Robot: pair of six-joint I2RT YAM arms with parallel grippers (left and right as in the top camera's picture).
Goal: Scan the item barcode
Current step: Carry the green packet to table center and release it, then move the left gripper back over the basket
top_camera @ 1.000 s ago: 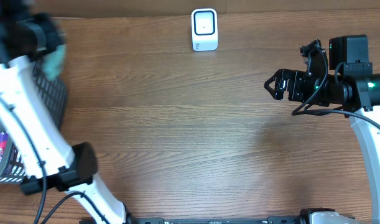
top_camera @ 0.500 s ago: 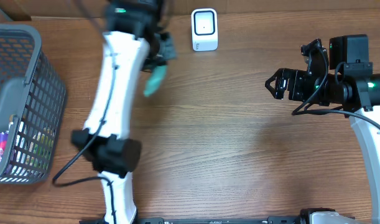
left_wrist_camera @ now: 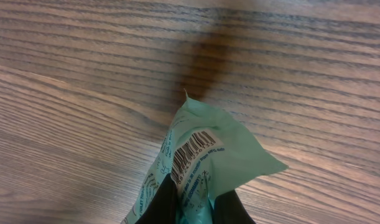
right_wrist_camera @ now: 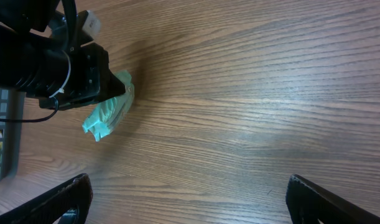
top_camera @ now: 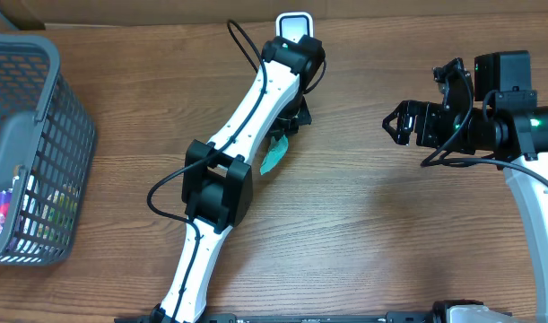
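The wooden table fills the overhead view, with a grey mesh basket at its left edge holding a few other goods. The left arm reaches diagonally from the bottom centre toward the top centre, where the small white scanner stands, partly covered by the wrist. At the right of the frame the right gripper hangs with its jaws spread wide and nothing between them.

Just below the scanner, in the upper middle of the overhead view, hangs the green packet. The left gripper is clamped tight on its lower part. It looks like a thin film pouch: light, soft and crinkly, likely to sag or fold, and probably slick under the pads. A pinch on a sealed edge or corner seems the safest hold, clear of the print. The barcode sits just above the fingers in the wrist view, uncovered but on a slightly wrinkled face.
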